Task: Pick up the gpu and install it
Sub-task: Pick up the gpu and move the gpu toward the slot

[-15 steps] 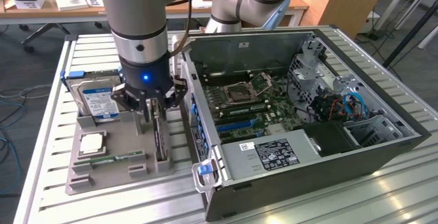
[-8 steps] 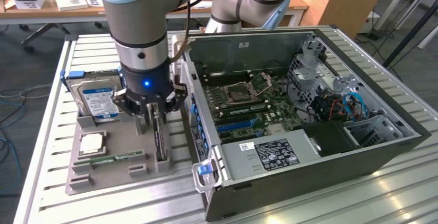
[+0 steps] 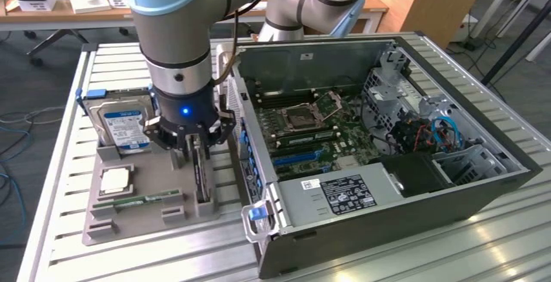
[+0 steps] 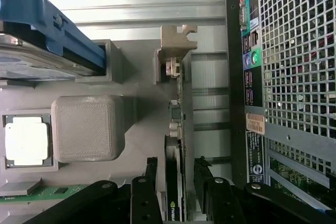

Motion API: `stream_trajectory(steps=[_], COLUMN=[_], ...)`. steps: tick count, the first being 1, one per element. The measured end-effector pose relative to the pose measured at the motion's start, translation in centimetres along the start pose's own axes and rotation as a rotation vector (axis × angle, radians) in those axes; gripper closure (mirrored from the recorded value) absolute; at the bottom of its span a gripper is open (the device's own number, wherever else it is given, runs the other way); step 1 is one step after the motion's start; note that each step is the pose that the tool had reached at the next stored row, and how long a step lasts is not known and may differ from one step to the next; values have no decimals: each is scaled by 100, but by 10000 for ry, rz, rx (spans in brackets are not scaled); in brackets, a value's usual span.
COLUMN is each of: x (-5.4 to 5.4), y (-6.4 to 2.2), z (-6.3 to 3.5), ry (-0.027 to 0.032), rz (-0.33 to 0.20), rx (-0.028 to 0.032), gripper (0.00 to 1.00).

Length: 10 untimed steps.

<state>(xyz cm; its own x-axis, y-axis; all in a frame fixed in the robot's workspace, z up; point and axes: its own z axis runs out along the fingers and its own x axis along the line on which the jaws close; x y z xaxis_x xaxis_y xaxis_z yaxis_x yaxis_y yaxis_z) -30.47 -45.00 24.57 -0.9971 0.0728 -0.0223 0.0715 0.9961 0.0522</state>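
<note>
Wrist view has the black gripper [image 4: 176, 163], jaws apart, straddling the thin dark edge-standing gpu [image 4: 173, 190] beside the black computer case [image 4: 283, 77]; probably light, stiff, fragile, best pinched across its flat faces.

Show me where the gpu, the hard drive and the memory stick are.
gpu [image 3: 204, 185], exterior view, dark top edge of the card.
hard drive [image 3: 123, 127], exterior view, its blue-white label.
memory stick [image 3: 142, 200], exterior view, middle of green strip.

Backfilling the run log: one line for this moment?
pincer: open, astride gpu | gpu: on edge in grey holder | PC case: open, gpu not installed
</note>
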Motion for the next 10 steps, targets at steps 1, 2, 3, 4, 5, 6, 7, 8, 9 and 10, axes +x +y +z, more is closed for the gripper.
stream_trajectory(steps=[1, 2, 3, 4, 5, 6, 7, 8, 9, 10], x=[0, 0, 0, 2, 3, 3, 4, 5, 7, 10], y=[0, 0, 0, -3, -7, -11, -16, -21, -28, -34], z=[0, 1, 3, 5, 7, 8, 9, 10, 10, 11], ry=[1, 0, -1, -2, -2, -1, -1, -1, -1, -1], rz=[0, 0, 0, 2, 2, 1, 0, 0, -1, 0], rx=[0, 0, -2, -3, -4, -2, -2, -1, -2, -2], gripper=[59, 59, 59, 59, 59, 59, 59, 59, 59, 59])
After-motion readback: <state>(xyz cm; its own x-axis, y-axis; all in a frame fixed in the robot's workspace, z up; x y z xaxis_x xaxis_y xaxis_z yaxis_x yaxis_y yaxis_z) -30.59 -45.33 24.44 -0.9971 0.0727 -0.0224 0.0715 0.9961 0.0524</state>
